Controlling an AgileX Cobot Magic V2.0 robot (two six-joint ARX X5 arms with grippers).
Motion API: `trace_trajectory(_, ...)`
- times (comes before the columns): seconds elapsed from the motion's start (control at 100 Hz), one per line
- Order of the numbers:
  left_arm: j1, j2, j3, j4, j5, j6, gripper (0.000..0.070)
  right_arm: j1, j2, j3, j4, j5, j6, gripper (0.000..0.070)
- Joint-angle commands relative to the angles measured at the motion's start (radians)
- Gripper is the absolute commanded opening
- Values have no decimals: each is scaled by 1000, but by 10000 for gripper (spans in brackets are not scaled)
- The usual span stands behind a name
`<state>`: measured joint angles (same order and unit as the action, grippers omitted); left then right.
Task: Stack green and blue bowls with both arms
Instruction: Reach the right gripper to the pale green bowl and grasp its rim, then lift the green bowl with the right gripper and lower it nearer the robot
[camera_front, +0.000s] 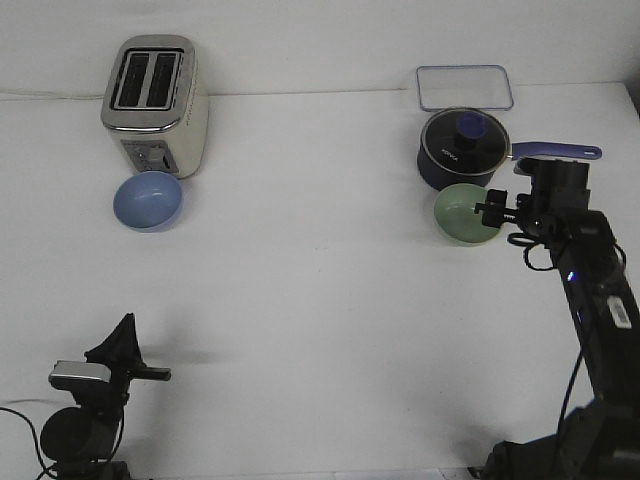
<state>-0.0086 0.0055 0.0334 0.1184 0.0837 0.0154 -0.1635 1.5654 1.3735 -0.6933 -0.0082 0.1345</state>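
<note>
Stretching wide and bare, the white bench (320, 330) lies between the folded left claw (150, 375) at its near edge, shut on nothing, and the silver two-slot toaster (155, 105) far back. Just in front of that toaster sits the periwinkle blue bowl (148, 200), holding nothing. Well right of the toaster, the right claw (487, 210) is open at the rim of the sage green bowl (462, 214). Touching behind stands the lidded navy saucepan (463, 150), its white lettering unreadable; beyond, a clear rectangular tray (465, 87).
</note>
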Motion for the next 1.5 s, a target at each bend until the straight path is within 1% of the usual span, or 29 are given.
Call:
trace_trajectory(0.0,2,-1,-19,10,3,-1,15,-7,87,55,-13,-23,-14,490)
trace_trajectory(0.21,2,-1,-19,10,3,-1,15,-7,271,150,-22,-28,-19,490)
trace_trajectory(0.39,2,-1,-19,10,3,-1,15,-7,345,166,-3,-30,-19,488)
trace_trajectory(0.44,2,-1,-19,10,3,-1,15,-7,356,166,-6,-45,-19,474)
trace_trajectory(0.47,2,-1,-19,10,3,-1,15,-7,362,166,-7,-51,-19,440)
trace_trajectory(0.5,2,-1,-19,10,3,-1,15,-7,368,166,-7,-57,-19,384)
trace_trajectory(0.61,2,-1,-19,11,3,-1,15,-8,372,166,-5,-82,-25,126)
trace_trajectory(0.66,2,-1,-19,10,3,-1,15,-8,372,166,-2,-82,-27,26)
trace_trajectory(0.68,2,-1,-19,10,3,-1,15,-8,372,166,-2,-82,-27,0)
trace_trajectory(0.79,2,-1,-19,11,3,-1,15,-8,371,166,-4,-106,-31,0)
trace_trajectory(0.9,2,-1,-19,11,3,-1,15,-12,343,166,-26,-148,-35,0)
trace_trajectory(1.09,2,-1,-19,10,3,-1,15,-13,192,166,-70,-171,-33,0)
trace_trajectory(1.14,2,-1,-19,10,3,-1,15,-13,134,166,-87,-192,-29,0)
trace_trajectory(1.3,2,-1,-19,10,3,-1,15,8,-55,165,-114,-319,-11,0)
trace_trajectory(1.41,2,-1,-19,10,3,-1,15,58,-166,155,-136,-317,-4,0)
trace_trajectory(1.49,2,-1,-19,11,3,-1,15,120,-229,131,-171,-317,2,0)
